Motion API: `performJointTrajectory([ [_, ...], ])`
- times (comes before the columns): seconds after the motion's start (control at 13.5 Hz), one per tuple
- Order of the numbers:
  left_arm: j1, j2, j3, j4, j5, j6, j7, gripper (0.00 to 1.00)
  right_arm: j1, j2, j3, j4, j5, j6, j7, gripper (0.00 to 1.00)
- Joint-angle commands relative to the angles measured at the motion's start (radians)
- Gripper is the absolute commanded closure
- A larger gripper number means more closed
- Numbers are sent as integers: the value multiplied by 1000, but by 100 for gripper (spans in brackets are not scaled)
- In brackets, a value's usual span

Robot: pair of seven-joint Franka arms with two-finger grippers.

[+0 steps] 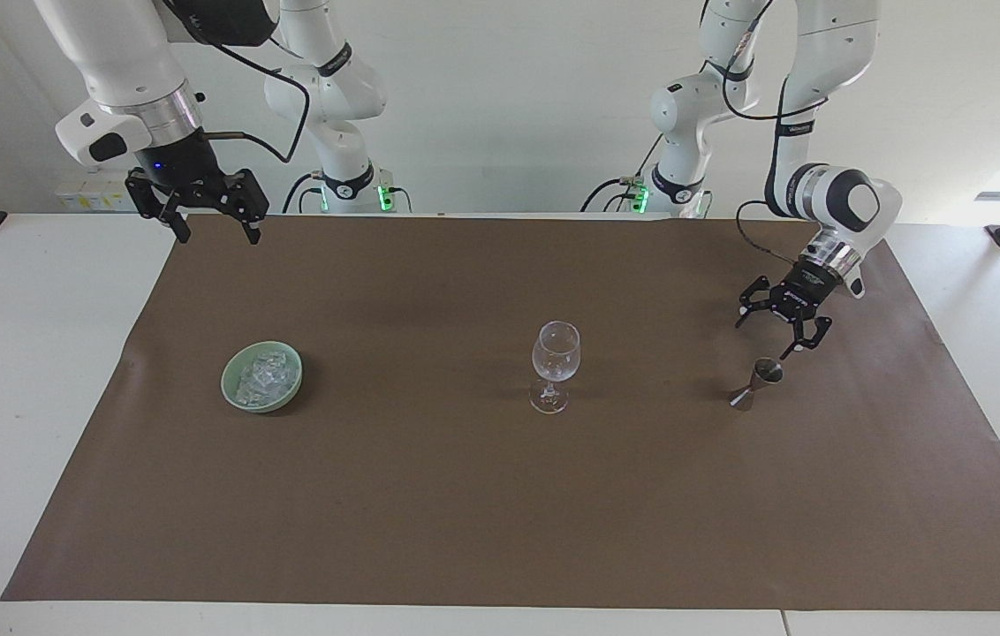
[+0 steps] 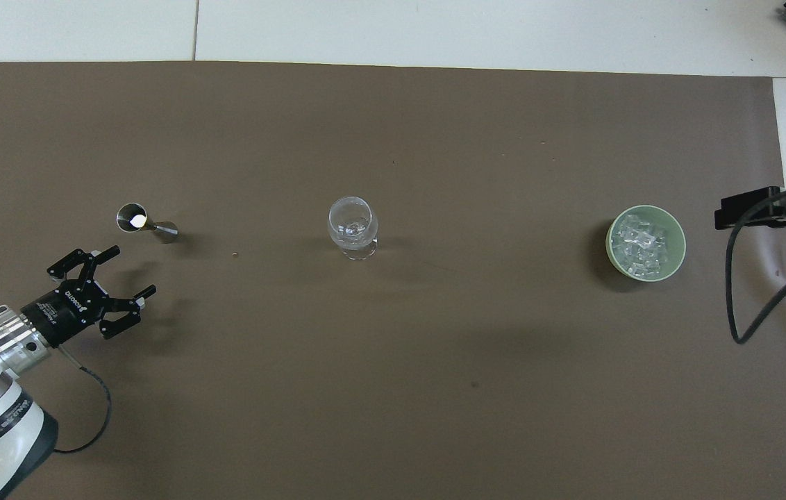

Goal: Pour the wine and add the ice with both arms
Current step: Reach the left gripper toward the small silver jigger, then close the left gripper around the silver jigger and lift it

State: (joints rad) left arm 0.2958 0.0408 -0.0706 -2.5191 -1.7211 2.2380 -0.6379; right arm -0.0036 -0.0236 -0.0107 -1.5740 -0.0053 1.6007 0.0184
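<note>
Facing view: left gripper (image 1: 763,336) spread wide, empty, right side of frame just above jigger (image 1: 757,382). Right gripper (image 1: 214,231) spread wide, empty, upper left. Ice (image 1: 264,375) in green bowl (image 1: 231,393), left of wine glass (image 1: 556,366).

Overhead view: left gripper (image 2: 130,272) lower left, jigger (image 2: 145,221) above it. Ice (image 2: 640,248) mid right.

Two white jointed arms (image 1: 827,190) with black joint bands, silver wrist rings, looping black cables, green base lights, and black two-finger grippers (image 1: 763,336).
</note>
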Motion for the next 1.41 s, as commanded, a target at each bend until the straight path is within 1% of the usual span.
performJointTrajectory([
  [0.0,-26,25,6,13,-72,8,57,0,-7,-13,2,-12,28,-8,-28,0],
  [0.22,-59,62,8,40,-161,9,90,0,-7,-13,2,-12,28,-8,-28,0],
  [0.37,-78,105,8,74,-216,6,122,0,-7,-13,2,-12,27,-8,-28,0],
  [0.59,-76,122,8,92,-227,6,129,0,-7,-13,2,-12,27,-8,-28,0],
  [0.74,-78,149,8,120,-268,5,147,0,-7,-13,2,-12,27,-8,-28,0],
  [0.82,-78,154,8,132,-282,5,147,0,-7,-13,2,-12,27,-8,-28,0],
  [1.33,-79,156,6,132,-310,6,179,0,-7,-13,2,-12,27,-8,-28,0],
])
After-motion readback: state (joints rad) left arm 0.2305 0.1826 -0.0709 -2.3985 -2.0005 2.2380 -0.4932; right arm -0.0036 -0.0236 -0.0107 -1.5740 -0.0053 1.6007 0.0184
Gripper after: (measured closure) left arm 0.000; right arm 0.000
